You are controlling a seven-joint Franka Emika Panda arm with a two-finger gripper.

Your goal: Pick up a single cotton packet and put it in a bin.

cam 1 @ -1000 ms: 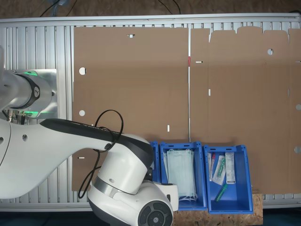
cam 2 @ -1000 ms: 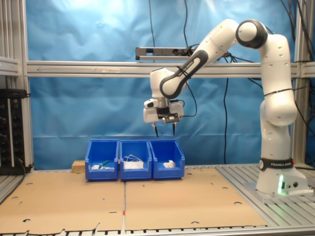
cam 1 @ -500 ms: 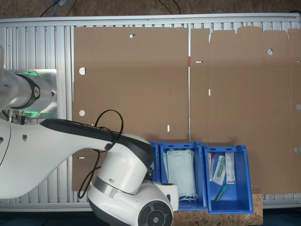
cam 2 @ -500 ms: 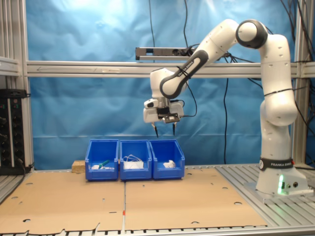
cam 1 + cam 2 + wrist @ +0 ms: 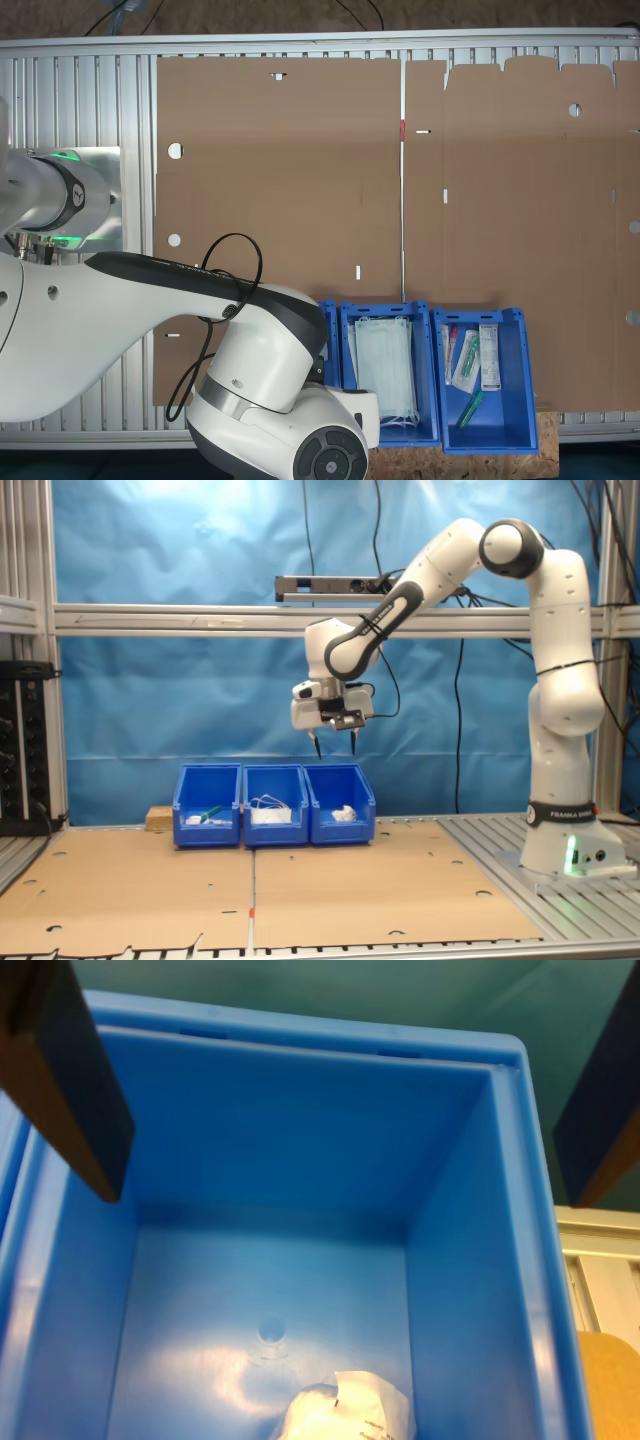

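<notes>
Brown cardboard sheets (image 5: 300,890) cover the aluminium table (image 5: 560,905), with three blue bins (image 5: 275,805) standing on them.

Gripper (image 5: 336,745) hangs well above the bin (image 5: 341,802), fingers (image 5: 75,1090) spread wide, nothing between them. Open air all the way down from fingertips to the bin's rim in the second exterior view.

Bin mouth is open; in the wrist view the floor (image 5: 230,1330) is mostly bare, one cotton packet (image 5: 350,1412) lying near one wall. Walls on all four sides limit any sideways approach.

Neighbours: mask bin (image 5: 273,804) touching on the second exterior view's left, then the bin with tubes (image 5: 207,804) beyond it. Blue backdrop (image 5: 180,700) just behind the row.

Cardboard sheet (image 5: 330,890) in front of the bins is bare. Arm base (image 5: 565,845) stands well apart, toward the second exterior view's right.
</notes>
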